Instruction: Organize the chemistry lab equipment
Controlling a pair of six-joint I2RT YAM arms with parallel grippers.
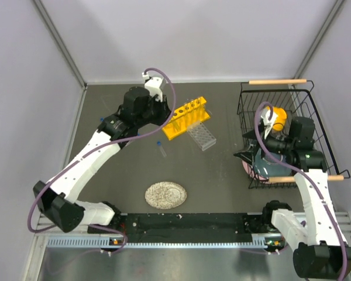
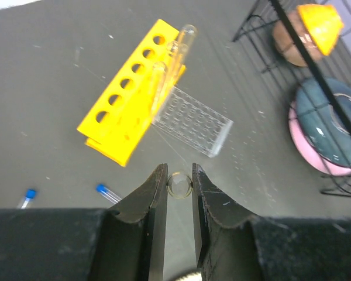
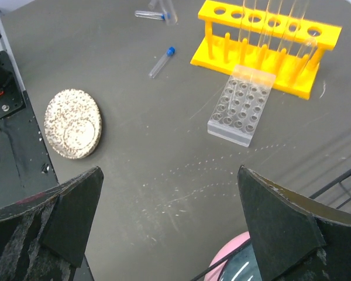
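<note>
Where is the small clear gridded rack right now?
In the top view the clear gridded rack lies flat near mid-table, right beside the robot-facing side of the yellow test-tube rack and left of the black wire basket.

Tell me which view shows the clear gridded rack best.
Right wrist: the clear gridded rack lies whole and unobstructed, its wells distinct. Left wrist shows it too, wells less distinct; top external shows it small and faint.
</note>
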